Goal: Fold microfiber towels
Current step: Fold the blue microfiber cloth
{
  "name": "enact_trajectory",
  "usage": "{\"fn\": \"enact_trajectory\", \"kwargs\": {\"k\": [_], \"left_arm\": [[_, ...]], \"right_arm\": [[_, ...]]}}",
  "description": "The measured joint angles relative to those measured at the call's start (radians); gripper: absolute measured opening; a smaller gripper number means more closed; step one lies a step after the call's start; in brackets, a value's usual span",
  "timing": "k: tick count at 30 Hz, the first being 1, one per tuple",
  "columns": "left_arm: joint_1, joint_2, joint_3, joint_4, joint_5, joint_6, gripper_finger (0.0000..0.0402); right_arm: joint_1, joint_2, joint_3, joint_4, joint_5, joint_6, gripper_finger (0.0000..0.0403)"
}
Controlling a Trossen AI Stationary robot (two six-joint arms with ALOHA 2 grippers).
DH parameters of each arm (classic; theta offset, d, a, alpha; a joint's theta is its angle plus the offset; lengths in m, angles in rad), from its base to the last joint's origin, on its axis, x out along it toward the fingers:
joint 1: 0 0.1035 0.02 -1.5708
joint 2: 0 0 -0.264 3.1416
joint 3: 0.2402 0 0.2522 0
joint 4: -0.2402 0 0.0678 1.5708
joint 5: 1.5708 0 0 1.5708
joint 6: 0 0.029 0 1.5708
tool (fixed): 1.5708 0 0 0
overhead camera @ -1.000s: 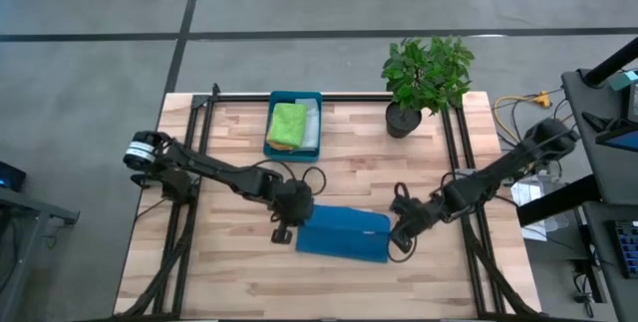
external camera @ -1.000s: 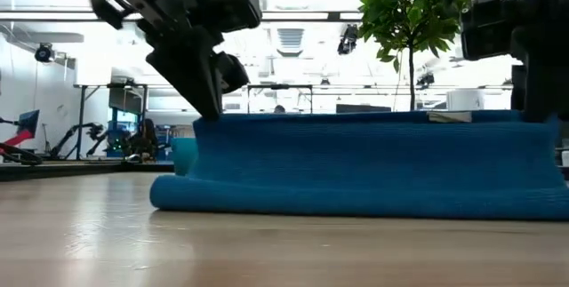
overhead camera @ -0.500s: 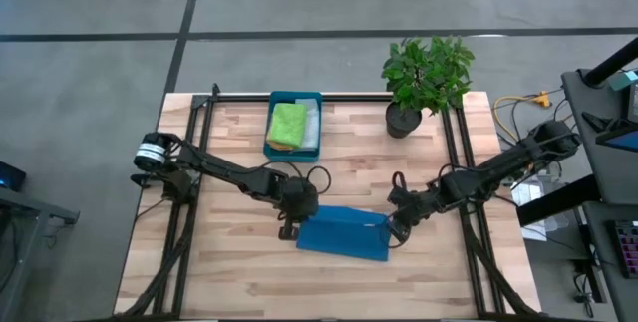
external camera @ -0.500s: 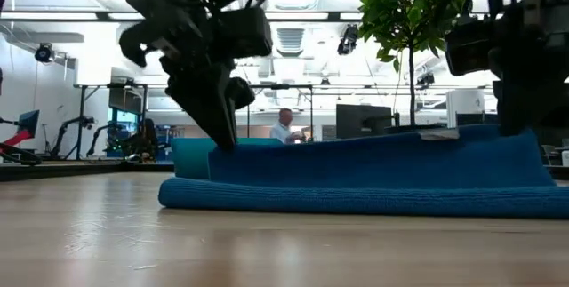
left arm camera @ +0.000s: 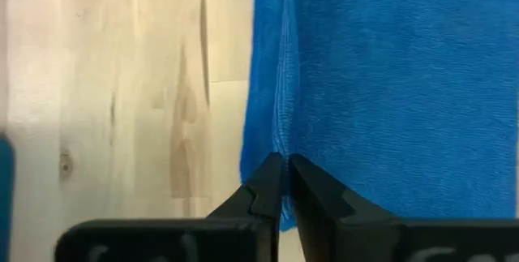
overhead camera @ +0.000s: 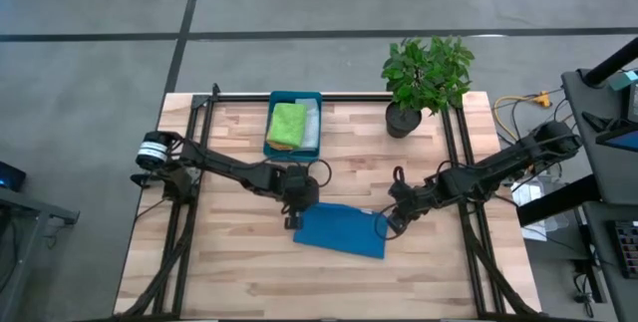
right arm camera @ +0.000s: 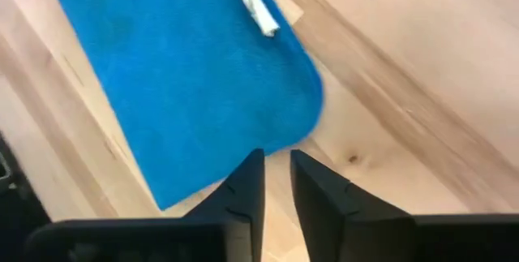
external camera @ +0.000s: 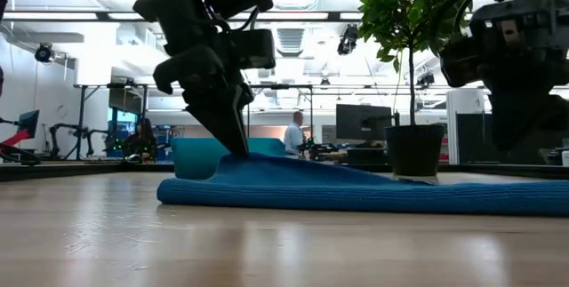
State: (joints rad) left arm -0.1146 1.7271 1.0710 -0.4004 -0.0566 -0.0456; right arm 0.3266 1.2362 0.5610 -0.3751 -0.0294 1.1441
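Blue microfiber towel [overhead camera: 341, 230]: I see it folded flat on the wooden tabletop [overhead camera: 239, 272], near the middle, slightly toward the front edge. A small white tag [right arm camera: 257, 4] shows on its upper face in the right wrist view.

Left gripper [overhead camera: 292, 218]: sits at the towel's left rear corner. In the left wrist view its fingers [left arm camera: 268, 187] are pressed together with the towel's folded edge at their tips; I read them as closed, pinching that edge. In the low view the cloth rises in a small peak where the fingers meet it.

Right gripper [overhead camera: 387, 225]: at the towel's right edge. In the right wrist view its fingers [right arm camera: 243, 189] stand slightly parted just off the towel's rounded corner, with nothing between them.

Teal rectangular tray [overhead camera: 294, 97]: at the rear of the tabletop, well apart from the blue towel.

Lime green folded towel [overhead camera: 287, 124]: lies in the tray, with a grey cloth [overhead camera: 312, 126] beside it.

Potted green plant [overhead camera: 424, 73]: rear right of the tabletop.

Background: a person [external camera: 292, 134] shows far off in the low view.
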Motion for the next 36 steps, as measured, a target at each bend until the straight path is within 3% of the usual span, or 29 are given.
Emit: {"fn": "enact_trajectory", "kwargs": {"k": [6,12,14,17,21,29,36], "left_arm": [[0.023,-0.011,0.000,-0.002,0.002,0.000,0.0075],[0.037,-0.019,0.000,-0.052,0.003,-0.001,0.0123],[0.037,-0.019,0.000,-0.091,0.012,-0.029,0.0126],[0.036,-0.021,0.000,-0.134,0.107,-0.113,0.0127],[0.011,-0.016,0.000,-0.091,0.203,-0.294,0.0127],[-0.045,-0.022,0.036,0.006,0.171,-0.649,0.0127],[-0.079,-0.026,0.075,0.063,0.102,-0.678,0.0127]], "right_arm": [[0.000,-0.039,0.003,0.004,0.032,-0.019,0.0096],[0.019,-0.101,0.012,0.124,0.058,-0.041,0.0112],[0.031,-0.111,0.013,0.159,0.086,-0.051,0.0113],[0.050,-0.111,0.013,0.211,0.116,-0.048,0.0109],[0.093,-0.094,0.014,0.250,0.136,-0.049,0.0101],[0.234,-0.081,0.013,0.253,0.138,-0.053,0.0084],[0.314,-0.081,0.013,0.254,0.194,0.036,0.0082]]}}
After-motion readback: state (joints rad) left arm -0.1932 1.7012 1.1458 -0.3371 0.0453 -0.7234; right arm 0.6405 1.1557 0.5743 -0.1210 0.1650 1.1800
